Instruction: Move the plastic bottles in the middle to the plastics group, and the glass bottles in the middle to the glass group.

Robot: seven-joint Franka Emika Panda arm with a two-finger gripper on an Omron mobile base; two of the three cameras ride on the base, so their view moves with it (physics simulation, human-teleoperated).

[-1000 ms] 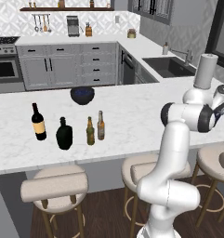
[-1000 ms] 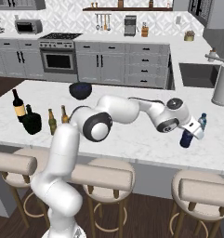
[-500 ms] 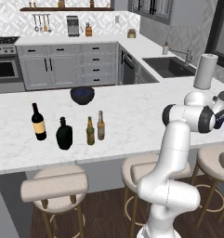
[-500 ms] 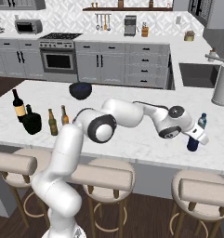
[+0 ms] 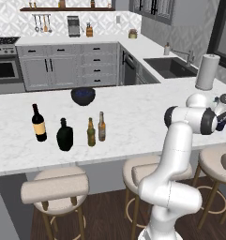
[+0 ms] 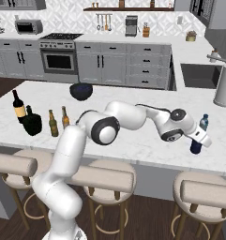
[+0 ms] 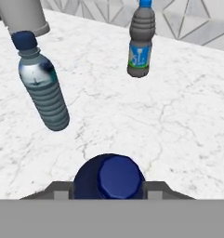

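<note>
So the gripper point(image 6: 199, 139) has its fingers clamped on the small dark blue bottle point(image 6: 196, 145), down at the worktop's point(image 6: 147, 140) front right edge. Two water bottles point(image 7: 42, 88) stand just beyond it, near the paper towel roll point(image 6: 224, 86).

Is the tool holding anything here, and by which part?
Yes: the small dark blue bottle, gripped by the tool around its upper body, below the cap.

A home kitchen: marble island point(image 5: 133, 112), bar stools point(image 5: 56, 187), oven point(image 6: 59, 60), sink point(image 5: 168, 65), grey cabinets point(image 5: 63, 70).
</note>
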